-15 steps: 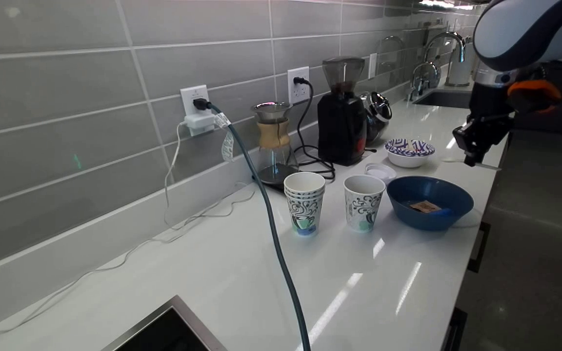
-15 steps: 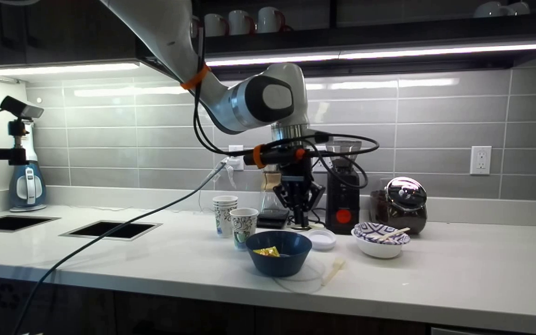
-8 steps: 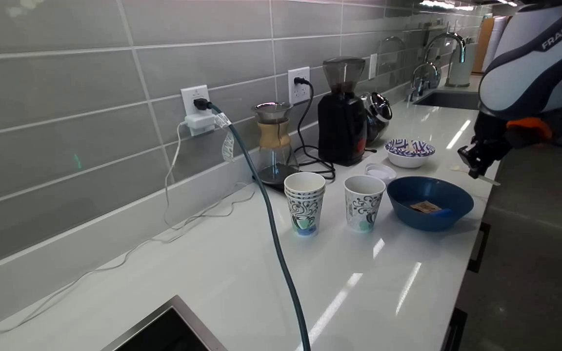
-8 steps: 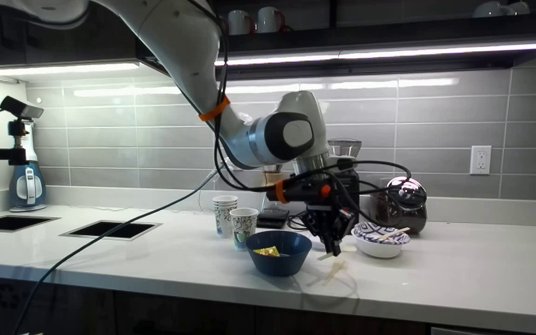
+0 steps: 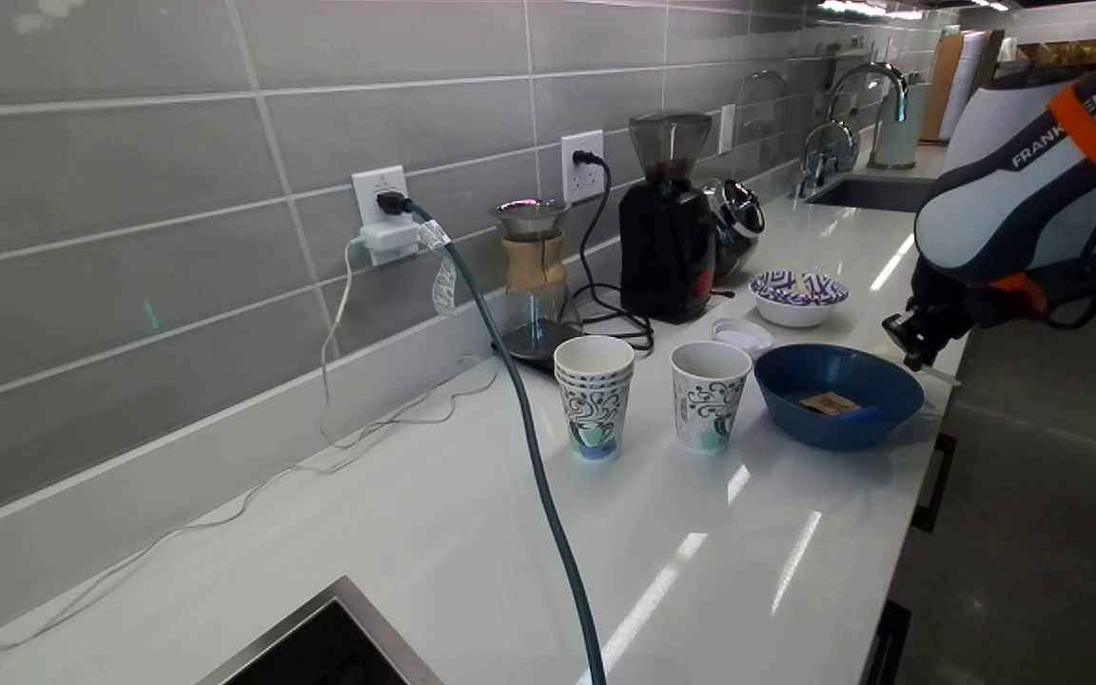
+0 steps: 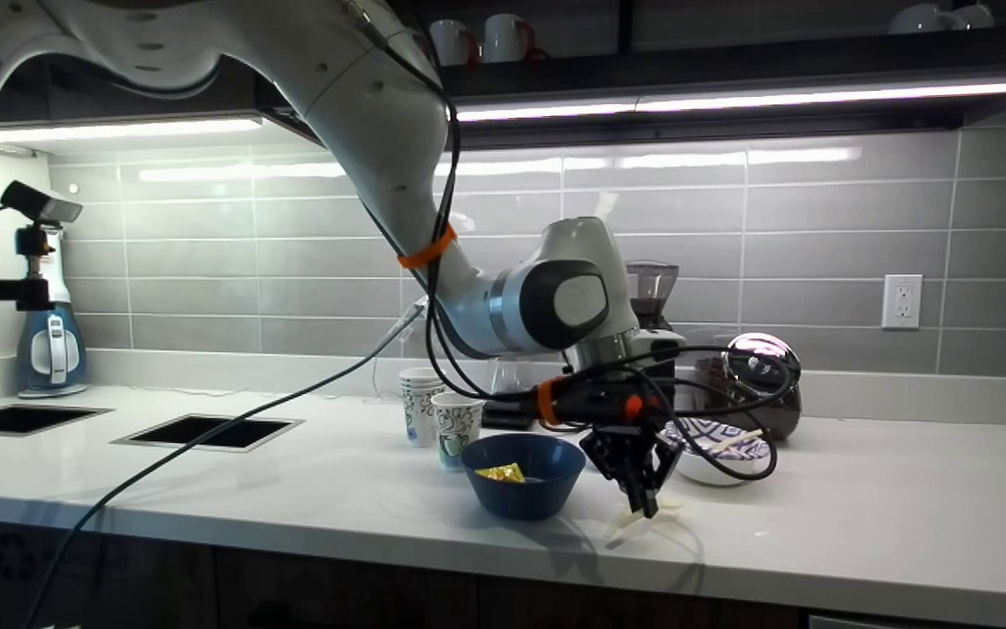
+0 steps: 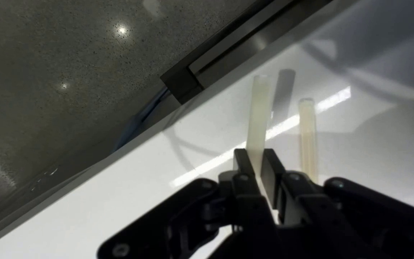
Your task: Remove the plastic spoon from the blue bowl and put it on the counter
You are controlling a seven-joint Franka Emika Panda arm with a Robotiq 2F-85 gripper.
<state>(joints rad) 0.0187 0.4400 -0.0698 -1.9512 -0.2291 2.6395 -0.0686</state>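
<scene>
Since a moment ago the claw (image 7: 256, 155) has moved down and closer to the front edge of the counter (image 6: 887, 511), and the plastic spoon (image 7: 258, 117) went along with it. From here I see two black fingers (image 7: 243, 162) pinching the spoon. The spoon is out of the blue bowl (image 6: 520, 496), near it, over the counter. Its grey shadow (image 7: 283, 91) falls next to it, but I can't tell if any part of the spoon touches down. Another pale stick (image 7: 308, 138) lies on the counter near it. A yellow wrapper (image 6: 503, 473) sits in the bowl.
</scene>
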